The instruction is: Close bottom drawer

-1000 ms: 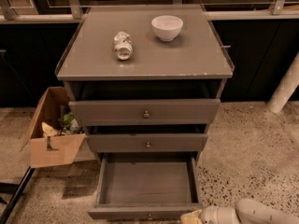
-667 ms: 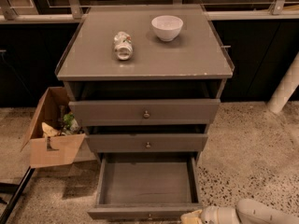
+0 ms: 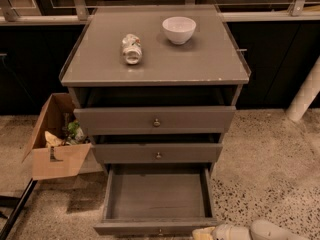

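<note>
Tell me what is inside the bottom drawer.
Nothing visible: the bottom drawer stands pulled out, its grey floor bare. Its rear strip lies shadowed under the middle drawer. The gripper sits at its front right corner.

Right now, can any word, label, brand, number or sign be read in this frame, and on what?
None can be read.
Crumpled can on the cabinet top: coloured print, too blurred to read.
Cardboard box: dark mark on its front, not legible.
Pincer, at the lower edge by the open bottom drawer: no marking visible.
</note>
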Robot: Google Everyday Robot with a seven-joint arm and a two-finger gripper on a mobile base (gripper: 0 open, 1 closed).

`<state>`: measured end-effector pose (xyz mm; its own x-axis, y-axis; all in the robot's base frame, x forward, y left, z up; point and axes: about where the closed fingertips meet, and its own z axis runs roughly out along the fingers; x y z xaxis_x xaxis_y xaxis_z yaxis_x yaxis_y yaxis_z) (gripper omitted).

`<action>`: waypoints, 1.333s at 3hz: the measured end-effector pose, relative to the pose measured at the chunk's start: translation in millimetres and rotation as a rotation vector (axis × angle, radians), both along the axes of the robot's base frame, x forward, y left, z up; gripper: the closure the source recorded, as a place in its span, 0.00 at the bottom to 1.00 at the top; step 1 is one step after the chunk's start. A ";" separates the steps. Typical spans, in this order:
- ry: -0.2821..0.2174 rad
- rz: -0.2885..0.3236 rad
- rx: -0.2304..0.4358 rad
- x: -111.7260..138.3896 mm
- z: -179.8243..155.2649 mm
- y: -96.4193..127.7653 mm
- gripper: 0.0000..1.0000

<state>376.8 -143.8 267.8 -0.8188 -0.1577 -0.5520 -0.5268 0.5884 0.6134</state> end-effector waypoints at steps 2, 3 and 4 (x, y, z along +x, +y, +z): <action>0.038 -0.018 0.031 10.4 -35.2 4.2 1.00; 0.053 -0.019 0.047 15.9 -47.0 6.2 1.00; 0.074 -0.019 0.055 21.4 -59.8 8.4 1.00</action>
<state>398.2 -135.4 208.0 -0.8601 -0.1128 -0.4975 -0.4681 0.5622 0.6818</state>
